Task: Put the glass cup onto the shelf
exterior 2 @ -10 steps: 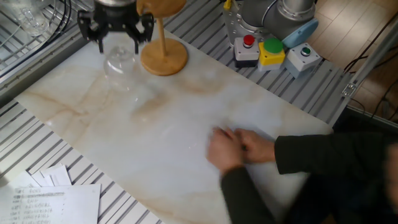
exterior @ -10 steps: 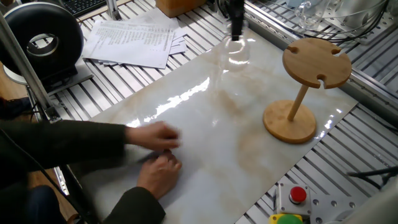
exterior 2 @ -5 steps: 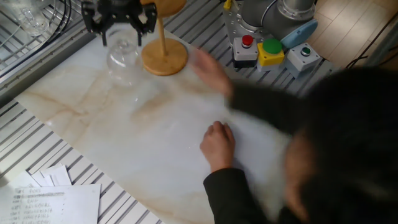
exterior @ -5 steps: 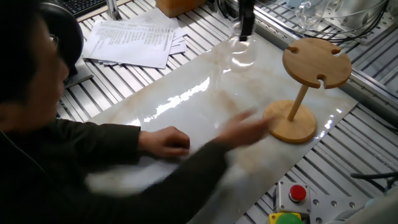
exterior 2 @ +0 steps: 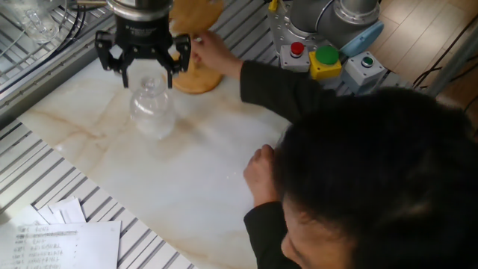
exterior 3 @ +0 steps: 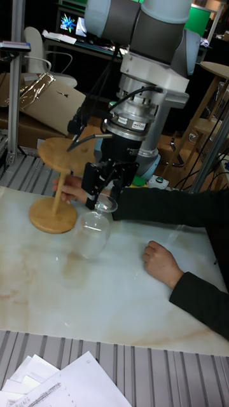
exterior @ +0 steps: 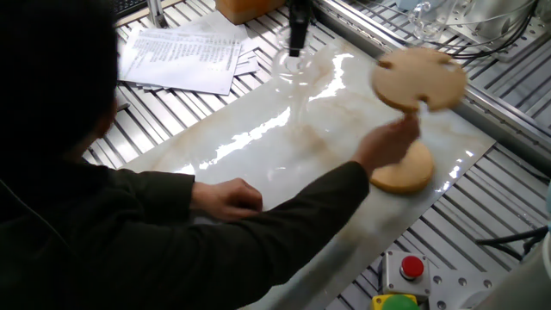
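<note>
A hand (exterior: 383,148) has reached the shelf (exterior: 417,79); the end effector (exterior 3: 105,198) grips the inverted glass cup (exterior 3: 91,234).

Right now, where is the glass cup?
The glass cup hangs upside down from the gripper above the marble slab, right of the shelf, whose post a person's hand grips.

A robotics lab; a grey industrial arm (exterior 3: 149,38) stands over a slotted aluminium table (exterior: 508,215); a red emergency-stop button box (exterior: 411,270), printed sheets (exterior: 181,56), and a lit monitor (exterior 3: 69,24) behind.
</note>
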Robot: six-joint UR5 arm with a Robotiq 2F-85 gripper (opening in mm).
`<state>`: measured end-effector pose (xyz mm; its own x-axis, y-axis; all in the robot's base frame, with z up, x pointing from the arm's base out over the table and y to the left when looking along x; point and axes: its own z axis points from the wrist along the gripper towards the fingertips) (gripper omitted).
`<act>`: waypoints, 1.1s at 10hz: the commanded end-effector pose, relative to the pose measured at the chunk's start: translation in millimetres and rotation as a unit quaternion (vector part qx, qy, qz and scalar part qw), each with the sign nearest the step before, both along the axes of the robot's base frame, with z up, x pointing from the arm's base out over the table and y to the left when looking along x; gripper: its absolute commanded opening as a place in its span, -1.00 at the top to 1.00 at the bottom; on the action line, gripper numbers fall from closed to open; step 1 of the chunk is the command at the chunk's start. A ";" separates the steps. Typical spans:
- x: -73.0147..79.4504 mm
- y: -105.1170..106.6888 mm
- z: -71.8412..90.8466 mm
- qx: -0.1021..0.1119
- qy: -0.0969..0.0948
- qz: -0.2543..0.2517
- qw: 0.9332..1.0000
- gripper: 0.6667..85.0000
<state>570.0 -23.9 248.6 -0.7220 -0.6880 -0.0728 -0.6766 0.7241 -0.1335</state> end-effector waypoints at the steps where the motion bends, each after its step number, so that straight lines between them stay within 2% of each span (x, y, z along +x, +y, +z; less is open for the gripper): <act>1: 13.5 16.7 1.6 0.028 -0.016 -0.035 0.999 0.99; 3: 16.2 12.4 2.1 0.019 -0.021 -0.026 0.999 0.99; 5: 13.0 8.4 1.6 0.010 -0.015 -0.020 1.000 0.99; 8: 2.4 2.3 1.7 0.001 0.002 -0.018 1.000 0.99; 11: -18.4 1.2 16.4 0.002 0.018 -0.044 0.999 0.99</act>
